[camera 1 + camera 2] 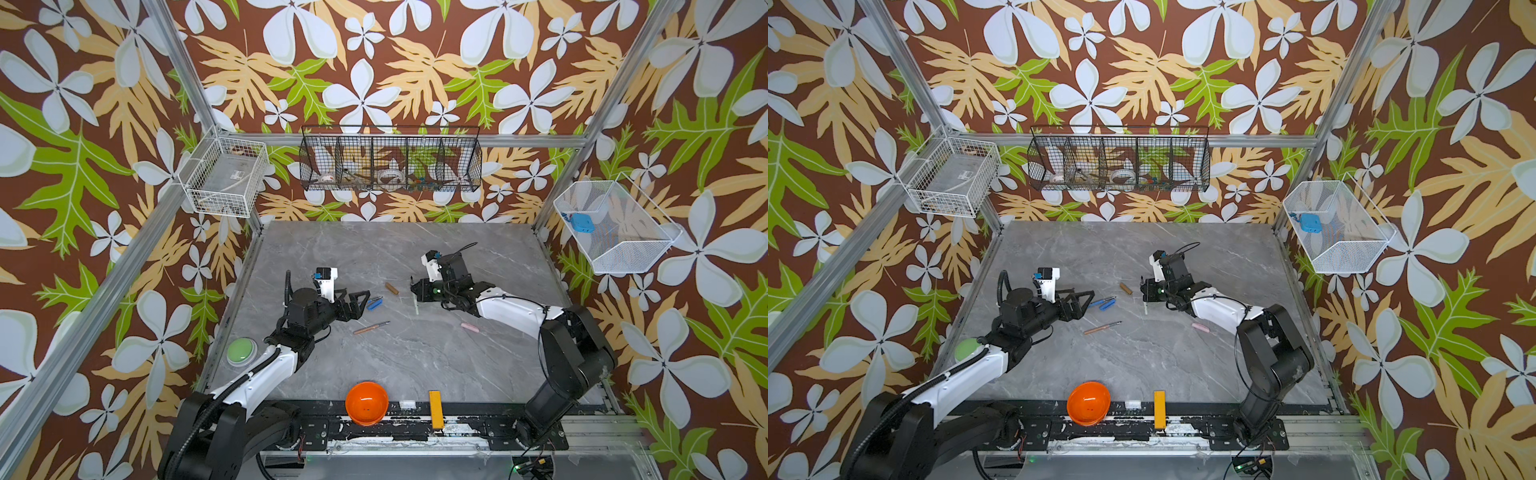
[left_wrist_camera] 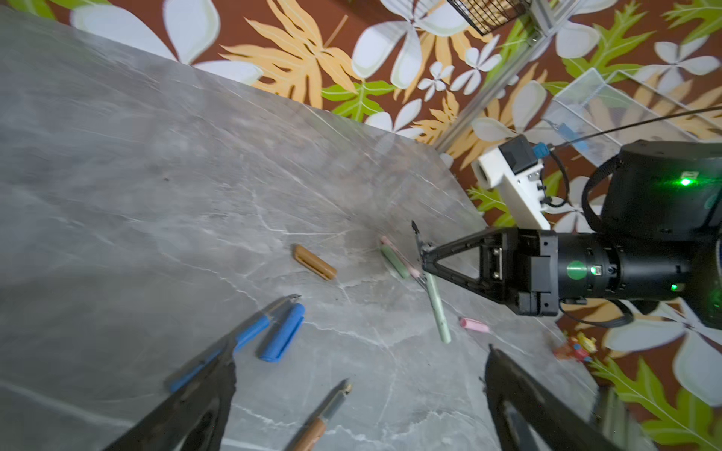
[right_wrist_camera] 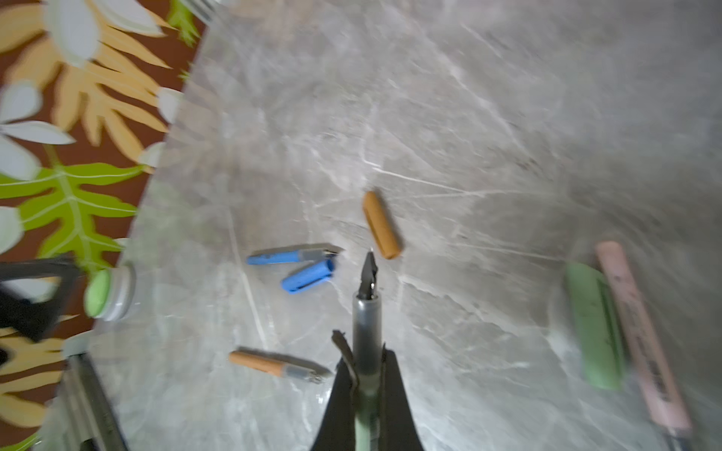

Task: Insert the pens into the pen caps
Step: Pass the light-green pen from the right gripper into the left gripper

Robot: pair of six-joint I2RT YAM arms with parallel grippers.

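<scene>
On the grey marble tabletop, none of your pens is capped yet: your right gripper pinches the slim pale green pen, your left gripper hangs spread near the blue plastic pen and short blue cap, all four pairs unjoined.

We are looking at a table that is looking like smooth grey stone, a little shiny. The blue cap and brown cap are looking like dull plastic. The orange bowl is shining like glossy plastic. The black basket is showing thin metal wire. The pale green pen is showing a smoky see-through plastic part and a dark metal tip.
</scene>
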